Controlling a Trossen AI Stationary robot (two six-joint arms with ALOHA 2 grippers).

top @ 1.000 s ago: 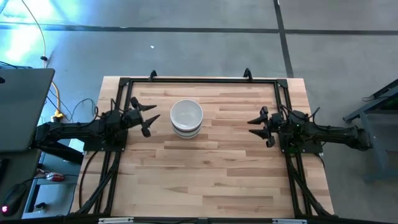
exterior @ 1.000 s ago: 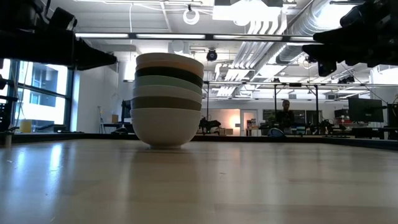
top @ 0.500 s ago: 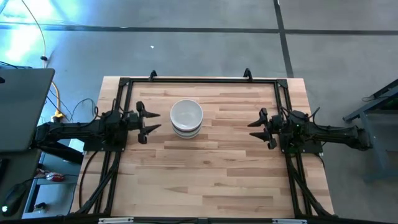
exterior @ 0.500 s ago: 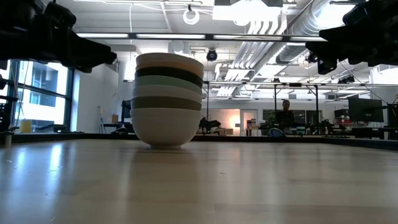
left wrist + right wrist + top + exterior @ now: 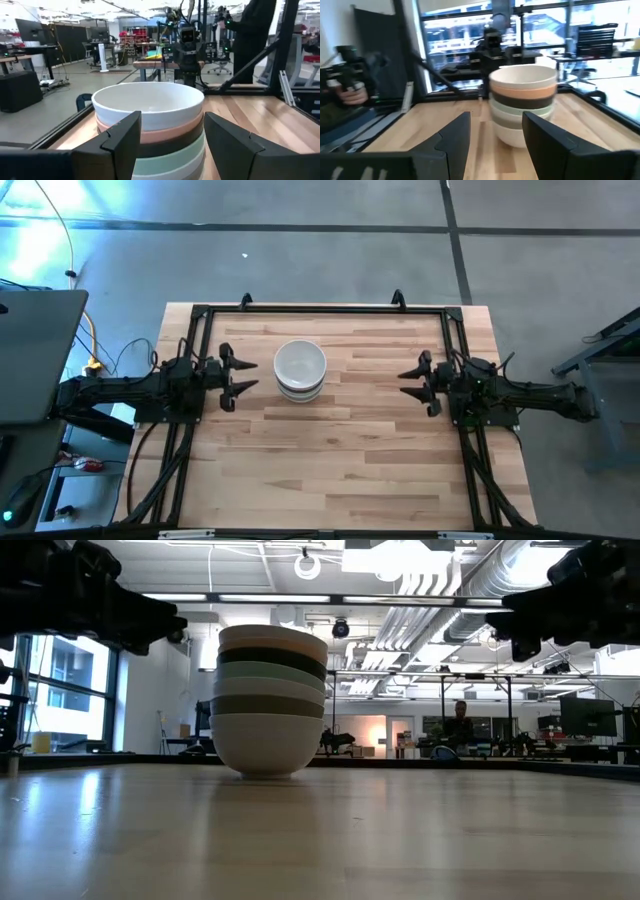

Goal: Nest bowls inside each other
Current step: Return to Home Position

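The bowls [image 5: 300, 370] stand as one stack on the table [image 5: 340, 470], each nested in the one beneath, in the table's far half and a little left of its middle. The top bowl [image 5: 148, 102] sits in the one under it. The left claw [image 5: 242, 376] hangs above the table just to the left of the stack, apart from it and pointing at it. The right claw [image 5: 405, 383] hangs well to the right of the stack, also pointing toward it, so the stack lies between the two. A frame [image 5: 320, 310] runs along the table's far edge and down both sides. In the low view a person [image 5: 458, 725] is far behind the table, right of the stack.
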